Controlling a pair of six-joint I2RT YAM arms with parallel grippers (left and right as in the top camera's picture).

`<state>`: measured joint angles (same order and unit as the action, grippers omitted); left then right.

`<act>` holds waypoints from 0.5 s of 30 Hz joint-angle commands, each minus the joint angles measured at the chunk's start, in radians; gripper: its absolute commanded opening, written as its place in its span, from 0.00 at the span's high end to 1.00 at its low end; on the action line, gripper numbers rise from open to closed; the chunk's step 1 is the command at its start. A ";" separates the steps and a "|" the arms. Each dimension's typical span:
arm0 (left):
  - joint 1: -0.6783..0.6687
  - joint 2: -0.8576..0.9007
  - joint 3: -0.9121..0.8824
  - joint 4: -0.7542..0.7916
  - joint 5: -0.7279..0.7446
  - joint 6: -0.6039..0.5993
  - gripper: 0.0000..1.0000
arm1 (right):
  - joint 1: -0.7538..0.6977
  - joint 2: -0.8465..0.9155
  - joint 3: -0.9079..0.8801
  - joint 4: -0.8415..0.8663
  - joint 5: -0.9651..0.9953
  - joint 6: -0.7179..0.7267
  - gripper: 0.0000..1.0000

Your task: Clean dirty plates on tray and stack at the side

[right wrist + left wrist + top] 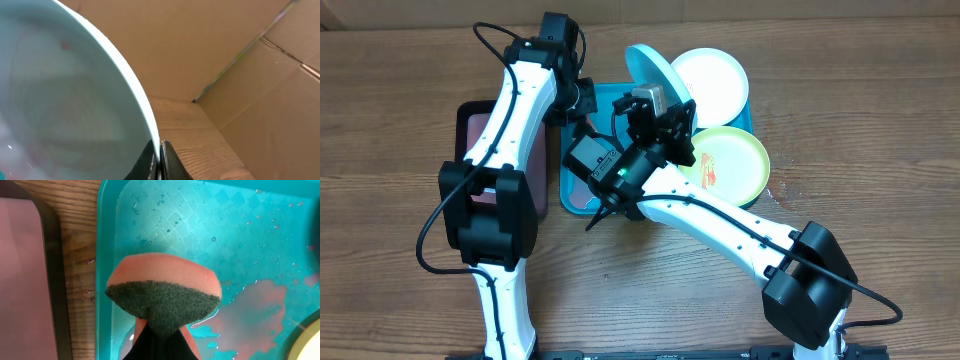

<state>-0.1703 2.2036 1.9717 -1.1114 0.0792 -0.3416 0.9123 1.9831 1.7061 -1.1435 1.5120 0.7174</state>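
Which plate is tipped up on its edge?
The pale blue plate. It stands tilted on edge, its rim pinched by the right gripper. The white plate and the yellow-green plate both lie flat.

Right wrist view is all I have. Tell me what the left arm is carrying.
Observer: The left claw is shut on an orange foam sponge with a dark green scouring face, above the wet teal-blue plastic tray.
Operator: Report the other plates.
Observer: A round white plastic plate and a round yellow-green plastic plate lie at the tray's right side; the yellow-green one bears a red-orange smear.
Operator: Describe how mine sits.
Observer: The right claw pinches the round pale blue plastic plate by its rim, tilted steeply over the tray's far end.
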 commanded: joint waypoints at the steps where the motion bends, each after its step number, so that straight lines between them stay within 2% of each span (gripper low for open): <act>1: -0.006 0.000 0.011 0.001 0.015 0.005 0.96 | 0.005 -0.049 0.019 0.013 0.039 0.021 0.96; 4: -0.006 0.000 0.011 0.001 0.015 0.005 0.96 | -0.002 -0.049 0.019 0.013 -0.090 0.068 0.96; 9: -0.006 0.000 0.011 0.000 0.015 0.005 0.96 | -0.068 -0.044 0.016 0.020 -0.548 0.174 0.96; 15: -0.006 0.000 0.011 0.000 0.015 0.005 0.96 | -0.203 -0.007 0.016 0.078 -1.006 0.173 0.96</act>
<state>-0.1703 2.2036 1.9717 -1.1114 0.0795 -0.3416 0.7662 1.9831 1.7061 -1.0801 0.8127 0.8532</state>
